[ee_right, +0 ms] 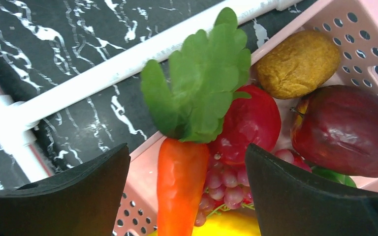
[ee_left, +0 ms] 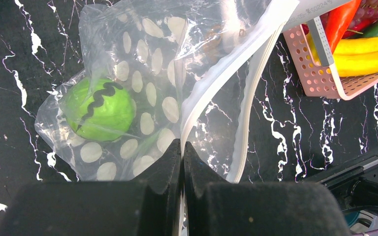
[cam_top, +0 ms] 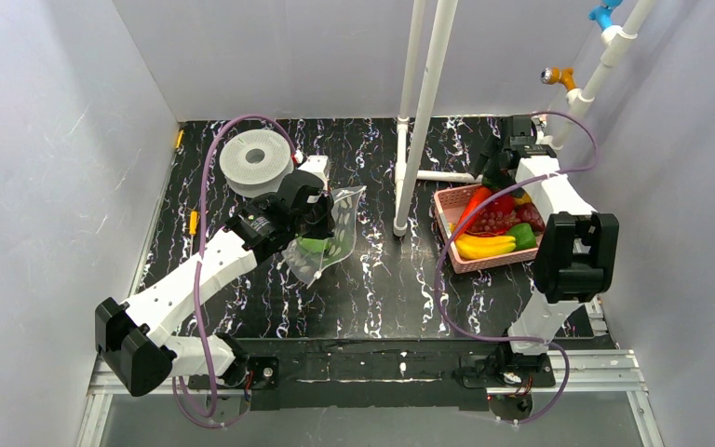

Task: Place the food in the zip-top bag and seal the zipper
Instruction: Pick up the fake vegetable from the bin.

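Note:
The clear dotted zip-top bag (cam_top: 333, 233) lies left of centre with a green toy food (ee_left: 101, 109) inside. My left gripper (ee_left: 182, 145) is shut on the bag's mouth edge, at the whitish zipper strip (ee_left: 226, 73), whose two lips stand apart. The pink basket (cam_top: 447, 216) holds the other food: an orange carrot (ee_right: 182, 182) with green leaves, a red fruit (ee_right: 251, 123), a dark red apple (ee_right: 344, 130), a brown piece (ee_right: 298, 64), purple grapes (ee_right: 224, 189) and yellow bananas (ee_left: 364, 54). My right gripper (ee_right: 186, 150) is open over the basket, its fingers either side of the carrot, apart from it.
A grey-white spool (cam_top: 256, 160) sits behind the bag at back left. White pipes (cam_top: 424, 112) stand upright at the table's middle back, with a base bar (ee_right: 128, 59) on the table just behind the basket. Grey walls close in left, right and back.

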Controlling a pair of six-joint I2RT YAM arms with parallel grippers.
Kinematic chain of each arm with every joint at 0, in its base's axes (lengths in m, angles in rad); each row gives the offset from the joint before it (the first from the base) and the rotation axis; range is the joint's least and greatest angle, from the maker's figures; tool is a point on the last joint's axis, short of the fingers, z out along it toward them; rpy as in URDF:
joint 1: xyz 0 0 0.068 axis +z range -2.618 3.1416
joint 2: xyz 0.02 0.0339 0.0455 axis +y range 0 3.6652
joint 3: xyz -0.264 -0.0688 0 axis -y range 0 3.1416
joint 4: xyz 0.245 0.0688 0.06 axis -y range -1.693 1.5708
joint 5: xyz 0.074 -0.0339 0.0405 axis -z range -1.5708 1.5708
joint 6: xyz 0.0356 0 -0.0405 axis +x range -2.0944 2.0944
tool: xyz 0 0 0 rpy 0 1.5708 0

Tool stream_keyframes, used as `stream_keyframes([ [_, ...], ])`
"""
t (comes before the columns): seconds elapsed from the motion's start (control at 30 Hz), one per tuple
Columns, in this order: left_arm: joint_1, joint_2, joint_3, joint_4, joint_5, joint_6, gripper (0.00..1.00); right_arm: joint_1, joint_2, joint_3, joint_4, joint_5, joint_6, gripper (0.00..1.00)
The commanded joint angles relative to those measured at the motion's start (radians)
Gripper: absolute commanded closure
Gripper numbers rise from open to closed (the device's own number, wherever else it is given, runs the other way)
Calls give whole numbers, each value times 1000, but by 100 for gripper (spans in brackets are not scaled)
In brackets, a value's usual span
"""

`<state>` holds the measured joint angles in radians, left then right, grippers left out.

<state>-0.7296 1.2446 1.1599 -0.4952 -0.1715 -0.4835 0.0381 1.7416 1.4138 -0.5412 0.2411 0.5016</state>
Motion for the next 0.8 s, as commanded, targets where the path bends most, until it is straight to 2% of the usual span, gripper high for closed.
stream_keyframes([
  [0.0, 4, -32, 29, 3, -5, 6, 100, -15, 27, 29, 18, 38, 8, 11],
  [0.13, 7, -30, 29, 3, 2, 6, 100, -22, 45, 25, 45, 55, 4, 26],
  [0.27, 8, -27, 28, 2, 9, 3, 100, -25, 23, -9, 138, 37, -48, 51],
  [0.37, 9, -27, 30, 3, 10, 3, 100, -26, 20, -24, 194, 38, -86, 60],
  [0.43, 9, -28, 30, 3, 9, 4, 100, -25, 26, -34, 227, 36, -107, 63],
  [0.57, 9, -34, 28, 2, -3, 7, 100, -26, 65, -6, 197, 33, -113, 57],
  [0.6, 9, -35, 28, 3, -4, 7, 100, -26, 71, -6, 198, 31, -114, 58],
  [0.63, 9, -35, 28, 3, -5, 8, 100, -26, 75, -8, 199, 29, -115, 63],
  [0.73, 10, -34, 27, 2, -5, 8, 100, -26, 53, -20, 202, 26, -122, 89],
  [0.77, 9, -34, 26, 3, -6, 8, 100, -26, 34, -26, 201, 26, -125, 95],
])
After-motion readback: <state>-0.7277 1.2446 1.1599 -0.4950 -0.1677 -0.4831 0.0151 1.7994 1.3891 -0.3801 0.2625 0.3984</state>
